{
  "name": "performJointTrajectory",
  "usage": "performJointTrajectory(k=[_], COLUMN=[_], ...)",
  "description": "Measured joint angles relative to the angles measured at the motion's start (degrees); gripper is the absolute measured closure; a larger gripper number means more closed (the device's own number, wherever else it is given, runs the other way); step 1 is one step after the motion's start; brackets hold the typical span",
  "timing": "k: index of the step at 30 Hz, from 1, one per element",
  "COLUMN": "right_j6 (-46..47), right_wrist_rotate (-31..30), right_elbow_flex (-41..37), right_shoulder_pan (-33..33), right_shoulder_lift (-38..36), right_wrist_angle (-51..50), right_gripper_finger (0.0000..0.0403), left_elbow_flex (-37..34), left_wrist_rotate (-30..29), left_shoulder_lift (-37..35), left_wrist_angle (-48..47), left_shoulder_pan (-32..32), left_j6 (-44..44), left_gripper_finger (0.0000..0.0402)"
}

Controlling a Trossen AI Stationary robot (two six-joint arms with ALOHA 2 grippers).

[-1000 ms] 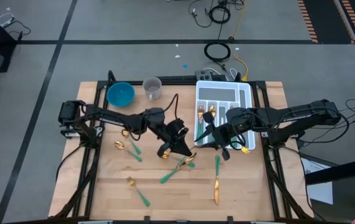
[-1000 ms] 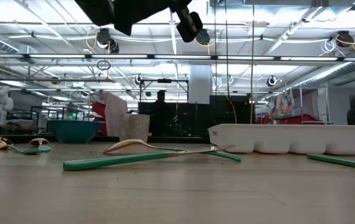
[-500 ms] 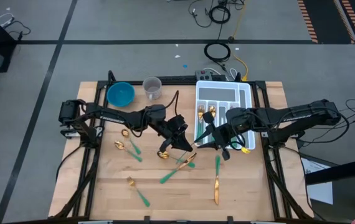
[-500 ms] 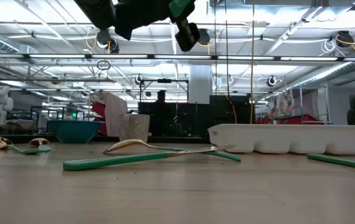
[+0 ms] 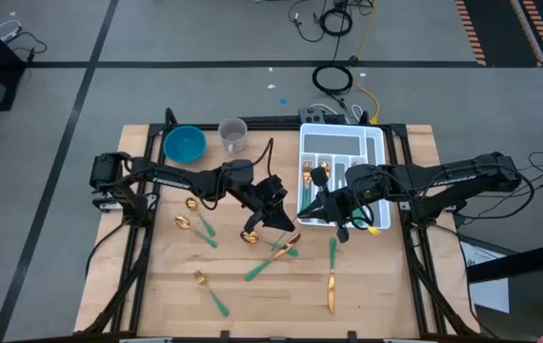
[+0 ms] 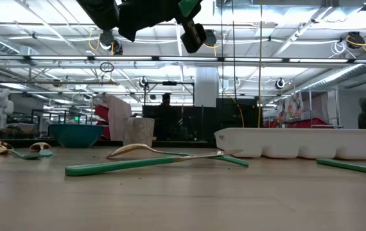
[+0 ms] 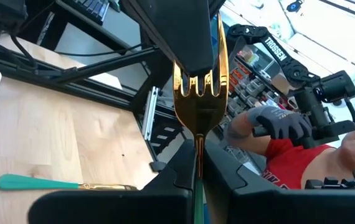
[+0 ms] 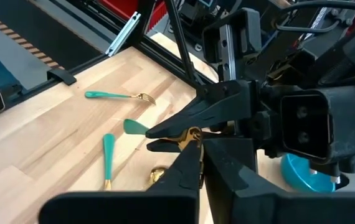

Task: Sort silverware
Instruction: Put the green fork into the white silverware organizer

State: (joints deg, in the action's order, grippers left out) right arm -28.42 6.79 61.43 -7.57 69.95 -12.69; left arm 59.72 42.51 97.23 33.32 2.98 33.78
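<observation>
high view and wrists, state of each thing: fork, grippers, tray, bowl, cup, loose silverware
fork, lifted, gripped at both ends
left gripper, shut on the fork's green handle
right gripper, shut on the fork's gold head
tray, a few pieces already in it
blue bowl, upright, looks empty
grey cup, upright
loose silverware, lying flat on the table

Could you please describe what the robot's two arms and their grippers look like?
Both the left arm and the right arm are dark, slim and jointed, with black cables alongside. The left gripper and right gripper each end in two black tapering fingers.
</observation>
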Motion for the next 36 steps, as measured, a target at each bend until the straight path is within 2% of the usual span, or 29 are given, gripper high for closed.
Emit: performJointTrajectory(k=[8, 17, 22, 28, 34, 36], right_j6=[-0.88, -0.76, -0.86, 2.60, 8.15, 8.06], right_wrist_rotate=[-1.51, -2.39, -3.89, -3.60, -3.84, -1.87], right_elbow_flex=[0.00, 0.00, -0.04, -0.04, 4.54, 6.74], right_shoulder_pan=[-0.04, -0.04, 0.41, 1.88, 10.25, 13.68], right_shoulder_lift=[0.00, 0.00, -1.73, -5.38, -5.15, -4.37], right_wrist_angle=[-1.11, -2.64, -5.03, -11.97, -26.28, -29.44], right_gripper_finger=[0.0402, 0.0403, 0.0403, 0.0403, 0.0403, 0.0403], left_elbow_flex=[-0.04, -0.07, -0.04, -0.05, -0.05, -0.05], left_wrist_rotate=[-1.14, -0.48, -0.34, -0.78, -0.62, 0.14], left_shoulder_lift=[0.00, 0.00, -0.02, -0.02, -0.02, -0.29], left_wrist_angle=[-0.23, -0.53, -11.05, -25.64, -31.99, -32.15], left_shoulder_pan=[0.02, 0.02, 0.58, 2.26, 2.84, 2.82], left_j6=[-2.62, -7.35, -9.50, -13.25, -13.60, -13.66], left_gripper_finger=[0.0373, 0.0256, 0.0218, 0.0212, 0.0212, 0.0212])
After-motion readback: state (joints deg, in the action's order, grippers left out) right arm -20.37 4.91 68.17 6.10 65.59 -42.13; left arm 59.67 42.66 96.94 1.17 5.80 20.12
